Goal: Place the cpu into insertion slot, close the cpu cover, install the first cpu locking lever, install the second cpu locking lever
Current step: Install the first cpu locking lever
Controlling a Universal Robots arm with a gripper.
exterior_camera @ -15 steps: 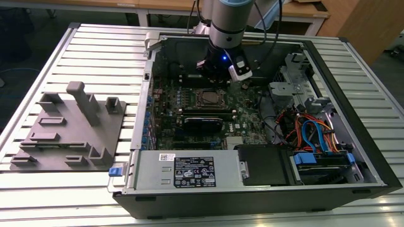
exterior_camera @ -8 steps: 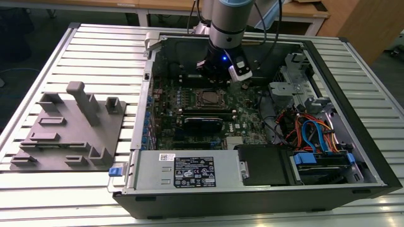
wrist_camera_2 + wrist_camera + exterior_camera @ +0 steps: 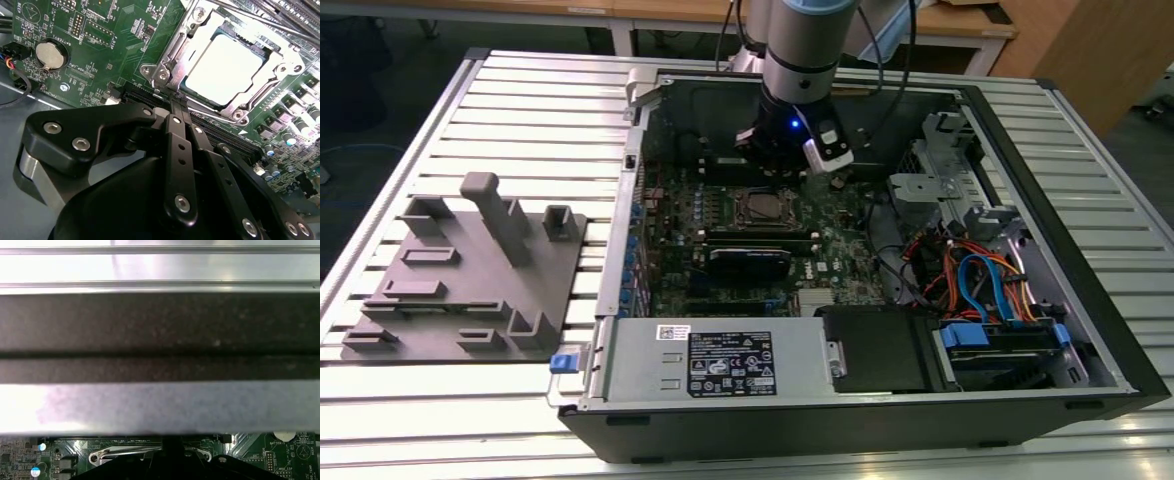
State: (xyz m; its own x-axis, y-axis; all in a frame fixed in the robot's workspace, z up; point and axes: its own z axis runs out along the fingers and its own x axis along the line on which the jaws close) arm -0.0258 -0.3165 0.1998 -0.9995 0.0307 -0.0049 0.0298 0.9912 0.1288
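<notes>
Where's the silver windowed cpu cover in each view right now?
Exterior view: the thin silver square cpu cover lies mid-case, flat on the green motherboard.
Second wrist view: it frames the silver-grey square cpu.
First wrist view: probably the silver strip beside green board.
Shared landmark: the green motherboard.

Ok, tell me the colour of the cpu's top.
Silver-grey, glaring almost white under the light; the cpu shows best in the second wrist view.

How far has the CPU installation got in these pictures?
Done: the cpu sits in the insertion slot, with the cpu cover down around it. In hand: the gripper, closed and empty, is at the socket's edge. Whether the levers are locked cannot be told.
</notes>
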